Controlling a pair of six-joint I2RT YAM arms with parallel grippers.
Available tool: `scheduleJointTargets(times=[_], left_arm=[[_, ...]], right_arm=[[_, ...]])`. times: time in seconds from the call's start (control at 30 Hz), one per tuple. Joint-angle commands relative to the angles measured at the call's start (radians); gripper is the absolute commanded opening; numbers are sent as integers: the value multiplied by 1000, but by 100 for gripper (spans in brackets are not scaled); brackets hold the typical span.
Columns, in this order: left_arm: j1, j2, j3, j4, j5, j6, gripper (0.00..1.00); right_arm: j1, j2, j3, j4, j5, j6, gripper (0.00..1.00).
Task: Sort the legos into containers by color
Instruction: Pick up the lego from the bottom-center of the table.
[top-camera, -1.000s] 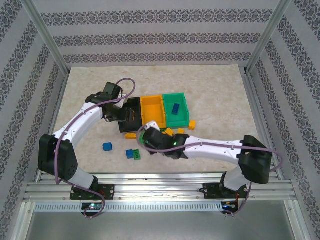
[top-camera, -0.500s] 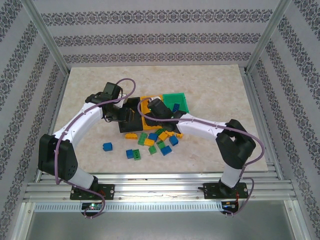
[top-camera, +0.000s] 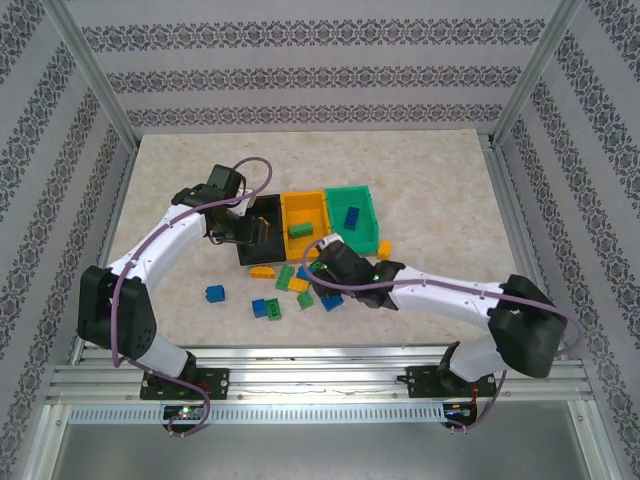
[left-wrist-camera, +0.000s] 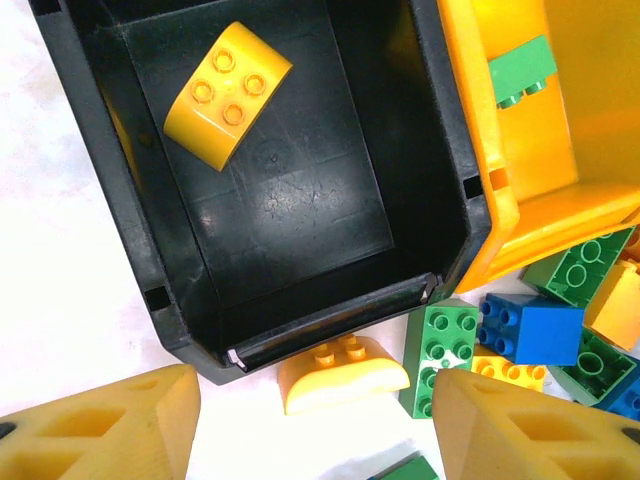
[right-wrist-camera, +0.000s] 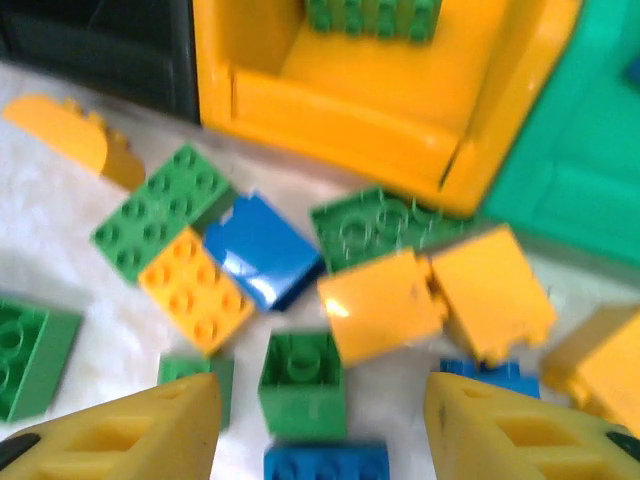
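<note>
A lone blue lego (top-camera: 215, 293) lies on the bench (top-camera: 420, 180), apart from the heap. Over that heap the right gripper (right-wrist-camera: 320, 400) hangs spread and empty, a small green brick (right-wrist-camera: 300, 385) beneath the gap; a blue brick (right-wrist-camera: 325, 462) and a yellow brick (right-wrist-camera: 380, 305) crowd it, likely hampering the fingers. Farther on, the left gripper (left-wrist-camera: 312, 385), also parted and empty, sits above a rounded yellow brick (left-wrist-camera: 340, 372) at the black bin (left-wrist-camera: 455, 150). That bin holds a yellow lego (left-wrist-camera: 228, 95), the orange-yellow bin (top-camera: 304, 196) a green lego (left-wrist-camera: 523, 68), and the green bin (top-camera: 350, 191) a blue one (top-camera: 352, 216), so bin colour evidently doesn't match its contents.
</note>
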Motion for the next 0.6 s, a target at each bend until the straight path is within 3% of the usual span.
scheduleJointTargets(times=[0.0, 0.17, 0.57], left_arm=[[7, 18, 9, -1, -2, 22, 63], [6, 29, 11, 0, 27, 14, 63], [7, 17, 9, -5, 5, 20, 63]], right_arm=[[17, -56, -53, -55, -1, 89, 58], [41, -48, -98, -53, -35, 124, 65], [51, 162, -4, -65, -42, 84, 75]])
